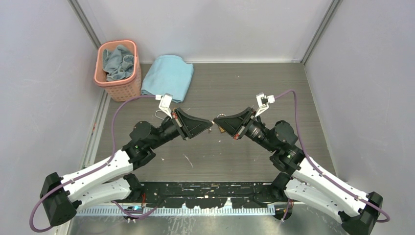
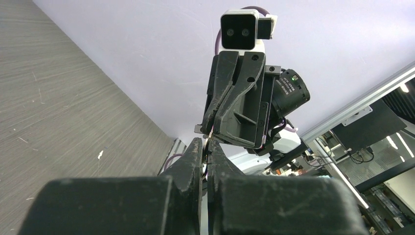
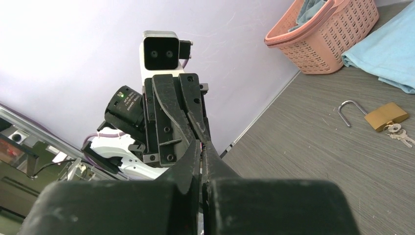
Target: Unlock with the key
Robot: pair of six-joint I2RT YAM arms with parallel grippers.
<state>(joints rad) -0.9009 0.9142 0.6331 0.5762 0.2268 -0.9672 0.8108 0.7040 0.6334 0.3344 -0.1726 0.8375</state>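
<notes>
Left gripper [image 1: 210,128] and right gripper [image 1: 217,122] clamped shut, seemingly on something small, tips meeting mid-table; padlock [image 3: 386,116] lies shackle-open with keys [image 3: 399,137] alongside, so probably unlocked.

Your left arm [image 1: 105,169] and right arm [image 1: 318,178] match: white shells on the long links, black housings at the joints and bases. A purple cable [image 1: 113,122] runs along each arm to the camera behind the fingers. The left fingers [image 3: 171,107] and right fingers [image 2: 235,98] are matte black, wedge-shaped, ribbed and set with small screws. Above each pair you see a white camera box [image 2: 239,30] with a black face and two round lenses. Behind the fingers, a black cylindrical motor [image 2: 288,90] carries a white printed label and a small green light.
</notes>
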